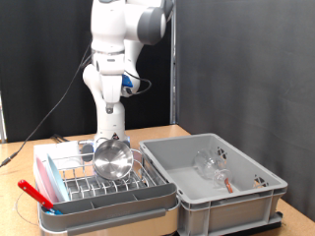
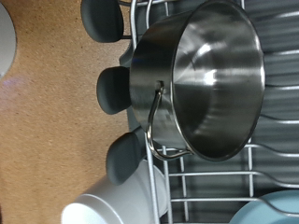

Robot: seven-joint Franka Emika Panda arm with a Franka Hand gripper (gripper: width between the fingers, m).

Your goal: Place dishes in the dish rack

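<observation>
In the exterior view the arm stood folded behind the dish rack (image 1: 103,182), its wrist bent down over the rack's far side. The fingers (image 1: 110,141) themselves were in view just above the steel bowl (image 1: 113,158), which sat tilted on the wire prongs directly below them, mouth turned toward the camera. Whether the fingers were spread or closed, or had hold of anything, could not be told from here. The rack lay in its grey tray (image 1: 108,208) on the wooden worktop (image 1: 167,133). A red-handled utensil (image 1: 35,194) lay along the tray's edge on the exterior view's left, well apart from the fingers. To the exterior view's right, touching or just beside the tray, stood the grey crate (image 1: 217,192) with clear glassware (image 1: 209,165) on its floor, hard to make out. Open room remained above the rack's near rows of prongs.

In the wrist view the fingers did not show at all, so their opening stayed unknowable. The steel bowl (image 2: 201,79) filled the middle, leaning on the rack wires (image 2: 215,182), with a wire loop (image 2: 152,117) crossing its rim. Beside it were three dark rounded shapes (image 2: 117,89), the top one cut off by the frame. A pale blue plate (image 2: 266,210) and a whitish round object (image 2: 117,201) were cropped at the edge. Bare worktop (image 2: 51,112) lay beyond the rack's edge
</observation>
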